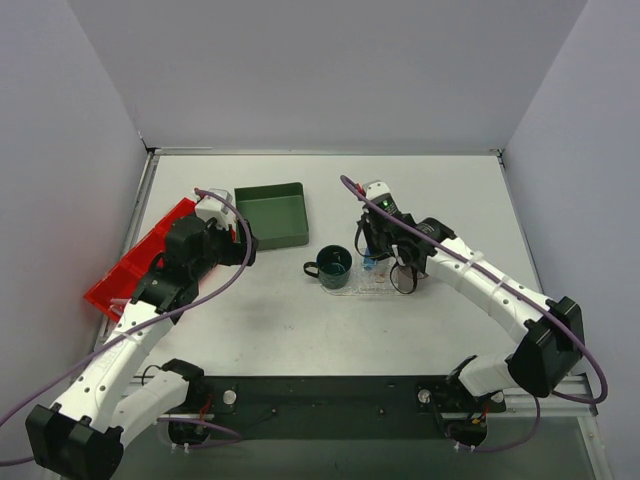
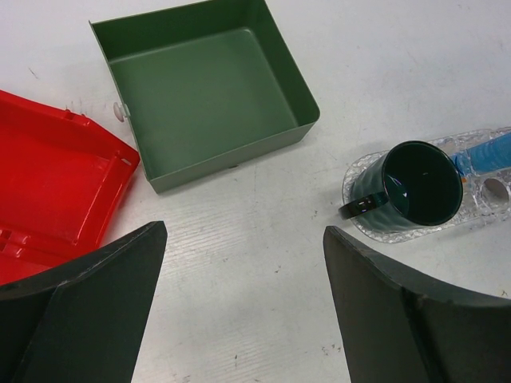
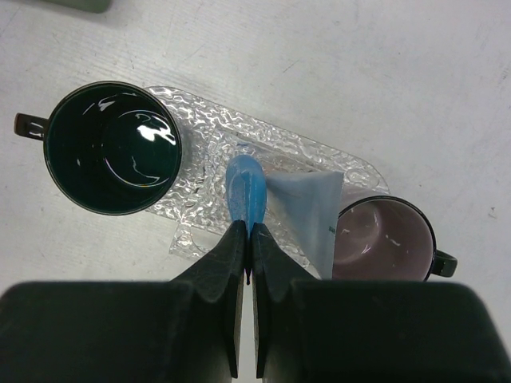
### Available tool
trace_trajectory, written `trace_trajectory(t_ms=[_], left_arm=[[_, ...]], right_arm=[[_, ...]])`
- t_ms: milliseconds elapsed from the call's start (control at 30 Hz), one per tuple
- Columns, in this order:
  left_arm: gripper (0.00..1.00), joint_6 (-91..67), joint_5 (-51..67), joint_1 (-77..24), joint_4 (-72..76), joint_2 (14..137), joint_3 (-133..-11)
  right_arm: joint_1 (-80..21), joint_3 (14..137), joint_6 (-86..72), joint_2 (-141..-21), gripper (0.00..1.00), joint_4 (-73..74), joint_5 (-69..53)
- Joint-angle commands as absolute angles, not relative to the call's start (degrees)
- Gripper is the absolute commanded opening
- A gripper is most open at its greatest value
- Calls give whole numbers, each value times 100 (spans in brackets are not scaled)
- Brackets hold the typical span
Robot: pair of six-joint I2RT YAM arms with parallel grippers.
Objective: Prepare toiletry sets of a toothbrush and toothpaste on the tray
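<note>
Right wrist view: right gripper clenched, pinching what looks like the flat edge of a light-blue wedge-shaped toothpaste tube, nose down over the middle of the clear, textured oblong plastic tray. A second, paler tube stands up on the tray just beside it. Dark green mug sits on one end of the tray, a mug with a pinkish inside at the other end. No toothbrush I can make out. Left gripper released, wide, empty, well apart from the tray on the green-mug side. Risks, my guess: the thin pinch slips; a dropped tube lands on the standing one and slides off the tray; fingers clip a mug in the tight space; the light tray gets dragged. White desk, faintly scuffed; plain pale walls on three sides.
</note>
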State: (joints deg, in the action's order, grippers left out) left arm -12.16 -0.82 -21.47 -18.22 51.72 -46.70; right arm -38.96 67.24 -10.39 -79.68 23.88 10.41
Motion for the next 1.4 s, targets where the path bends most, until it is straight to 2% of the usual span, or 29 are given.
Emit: trace_trajectory(t_ms=[0, 667, 1000, 1167, 1367], left_arm=[[90, -1143, -88, -2136, -1740, 5203, -4755], [90, -1151, -35, -2136, -1740, 5335, -4772], [90, -1169, -17, -2127, -1767, 5379, -4790], [90, -1178, -88, -2136, -1784, 5353, -4790], [90, -1099, -623, -2127, -1828, 5089, -4746]], right_arm=[[-3841, 6680, -1081, -8051, 0, 2145, 1063], [-3806, 6556, -1099, -8376, 2, 1969, 975], [-3797, 6609, -1081, -8358, 26, 1969, 879], [-3788, 6706, -1037, -8244, 33, 2030, 765], [-3823, 6907, -1020, -7998, 47, 2162, 554]])
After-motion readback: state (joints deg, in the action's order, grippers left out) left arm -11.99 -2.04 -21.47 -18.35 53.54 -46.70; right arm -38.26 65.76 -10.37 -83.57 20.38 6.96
